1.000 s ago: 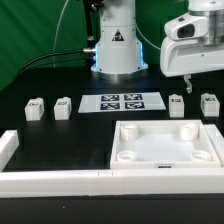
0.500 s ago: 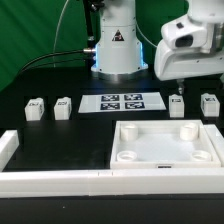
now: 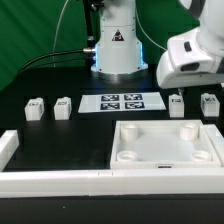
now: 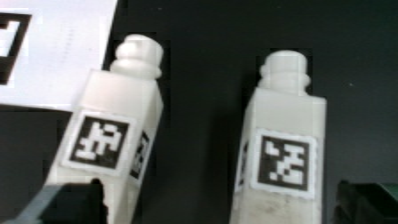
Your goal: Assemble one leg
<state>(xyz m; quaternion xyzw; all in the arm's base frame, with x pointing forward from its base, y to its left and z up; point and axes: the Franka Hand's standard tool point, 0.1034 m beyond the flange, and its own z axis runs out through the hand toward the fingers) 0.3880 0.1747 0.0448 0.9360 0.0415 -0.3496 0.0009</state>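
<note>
Trouble comes if you close the gripper [image 4: 217,202] here: its fingers [image 4: 68,203], spread wide, straddle the leg [image 4: 118,110] beside the marker board [image 4: 63,50] and the second leg [image 4: 285,120] beyond it, likely catching both.

One leg [image 4: 116,120] and a second leg [image 4: 285,130] lie side by side, each just inside a jaw. The marker board [image 4: 54,50] lies outside the jaws, beside the first.

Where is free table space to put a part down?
Free: black table between the exterior view's left pair of small white plastic legs, the large white square panel and the white rail. Crowded: the view's right pair, under the open tool.
</note>
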